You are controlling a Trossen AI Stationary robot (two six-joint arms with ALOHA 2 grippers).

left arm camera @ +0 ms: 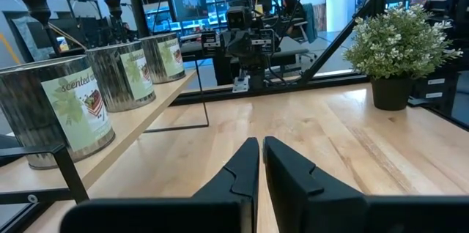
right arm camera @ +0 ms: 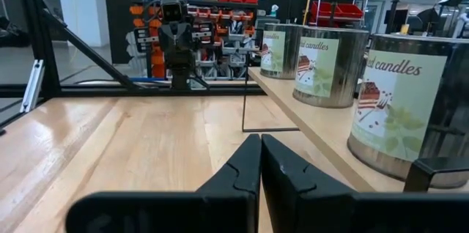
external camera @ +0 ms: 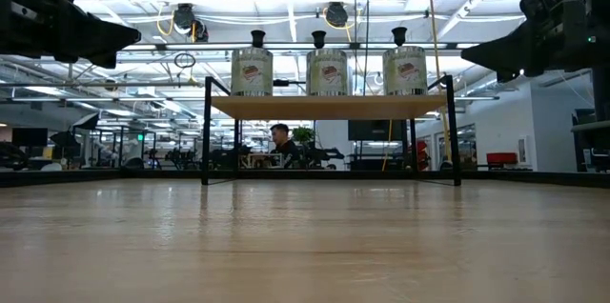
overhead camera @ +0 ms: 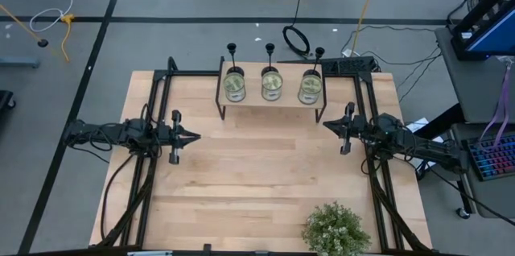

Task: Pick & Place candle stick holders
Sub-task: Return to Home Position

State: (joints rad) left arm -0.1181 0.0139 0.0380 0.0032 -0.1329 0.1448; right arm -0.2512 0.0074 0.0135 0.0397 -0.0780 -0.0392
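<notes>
Tin labels read "scented candles" (script text over a small picture and green leaves). Three tins (overhead camera: 272, 84) stand in a row on the shelf (external camera: 329, 107), tops open, pale wax inside as seen from above. Three holders (overhead camera: 269, 49) stand one behind each tin, toward the shelf's back edge. Their stems and cup tops show over the tins; the bases are partly hidden.

Left end effector (overhead camera: 193, 137) sits off the shelf's left front corner, raised off the tabletop (overhead camera: 257, 175). Its fingers are narrow, nearly touching, with nothing between them. Right end effector (overhead camera: 328, 125) sits off the shelf's right front corner, with the same narrow gap, and is empty too. The two point at each other across the shelf's front.

Plant (overhead camera: 336, 230) in a dark pot is well in front of the shelf, toward its right end.
</notes>
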